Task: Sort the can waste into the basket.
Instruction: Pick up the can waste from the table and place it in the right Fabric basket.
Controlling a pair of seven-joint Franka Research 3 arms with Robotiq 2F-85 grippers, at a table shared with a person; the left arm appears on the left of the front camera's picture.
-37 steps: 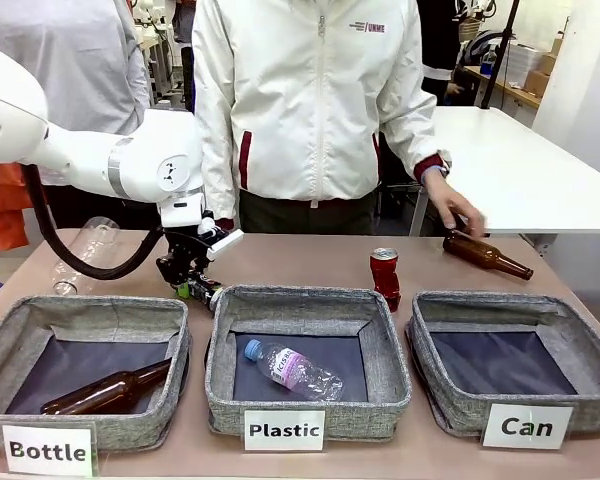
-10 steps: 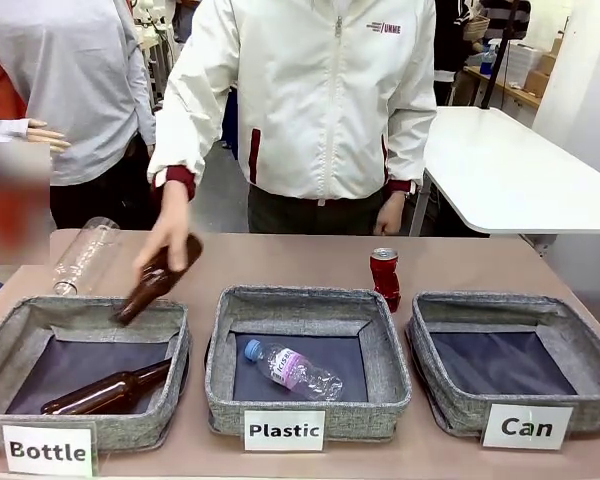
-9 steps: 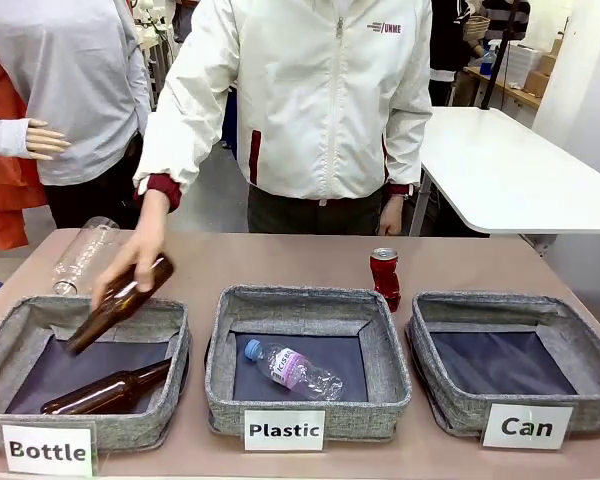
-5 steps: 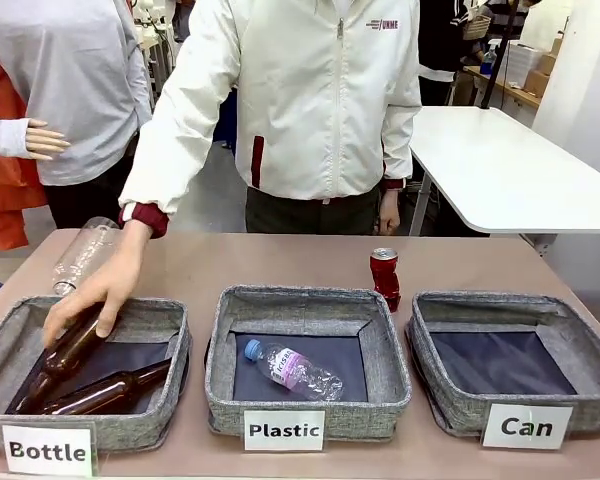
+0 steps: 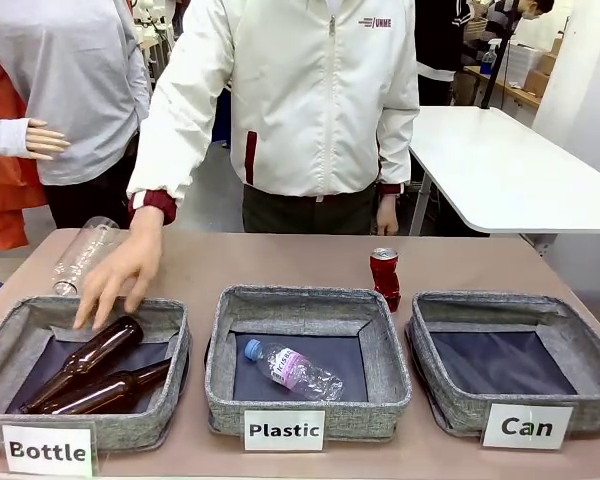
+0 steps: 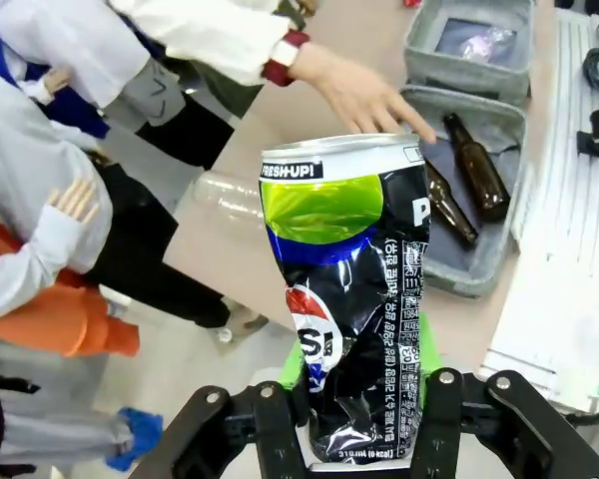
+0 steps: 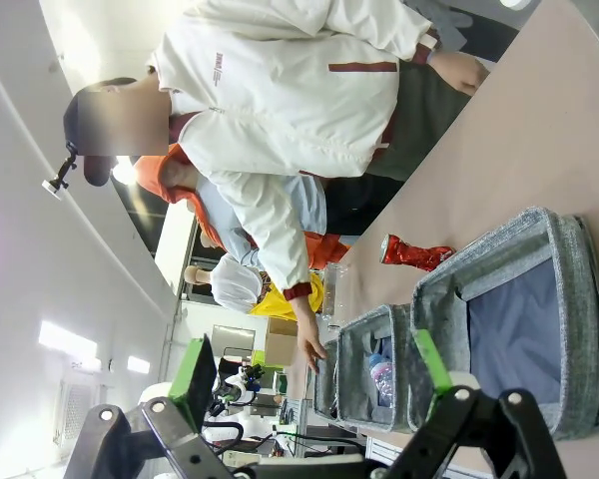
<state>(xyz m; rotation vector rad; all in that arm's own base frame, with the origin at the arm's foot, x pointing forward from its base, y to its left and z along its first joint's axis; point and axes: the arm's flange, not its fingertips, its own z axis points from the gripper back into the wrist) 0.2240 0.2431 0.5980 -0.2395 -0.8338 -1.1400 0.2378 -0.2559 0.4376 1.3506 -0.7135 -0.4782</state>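
A dark dented can with blue, white and red print stands upright between the green pads of my left gripper, which is shut on it high above the floor beside the table. A red can with a silver top stands on the table behind the gap between the middle and right baskets. The grey basket labelled "Can" sits at the front right with nothing in it. My right gripper is open and holds nothing; beyond it are the red can and the Can basket.
The person's hand hovers over the "Bottle" basket, which holds two brown bottles. The "Plastic" basket holds a clear bottle. Another clear bottle lies at the table's far left.
The person lowered a brown bottle into the Bottle basket, let it go and lifted the hand. My left arm, earlier at the table's far left, has left the front view.
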